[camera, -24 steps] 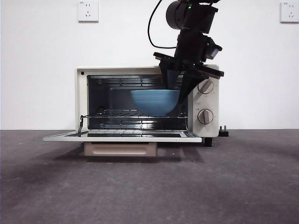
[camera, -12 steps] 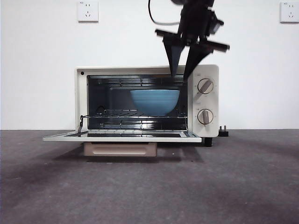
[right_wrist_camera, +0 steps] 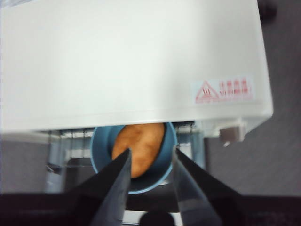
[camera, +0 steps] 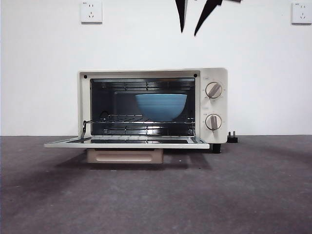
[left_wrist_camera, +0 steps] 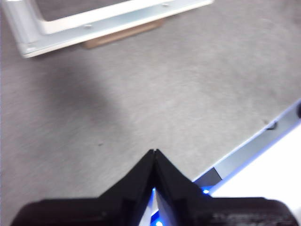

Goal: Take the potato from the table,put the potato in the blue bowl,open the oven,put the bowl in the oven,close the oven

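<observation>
Cream-white and boxy, the toaster oven [camera: 152,106] stands on the dark grey speckled table [camera: 156,195] with its glass door [camera: 126,143] dropped flat and its beige bar handle [camera: 125,156] showing beneath the door's front edge. Inside, on the wire rack [camera: 141,121], sits the glossy mid-blue ridged bowl [camera: 161,106], toward the side nearest the two round knobs [camera: 213,90]. From the right wrist camera, looking down over the oven's white top, the round orange-brown potato [right_wrist_camera: 139,148] lies in the bowl [right_wrist_camera: 101,153], which pokes out from under the oven's front edge.

High above the oven, the right gripper [camera: 195,17] shows only as two black tips at the upper edge of the front view; its jaws stand parted and grasp nothing, well clear of the bowl.

Over bare table in front of the open door, the left gripper [left_wrist_camera: 154,153] hangs with its jaws pressed together tip to tip, empty. A corner of the lowered door [left_wrist_camera: 33,35] lies at the edge of its wrist view.

White wall sockets [camera: 92,11] dot the wall behind, and a black plug [camera: 233,137] rests beside the oven.
</observation>
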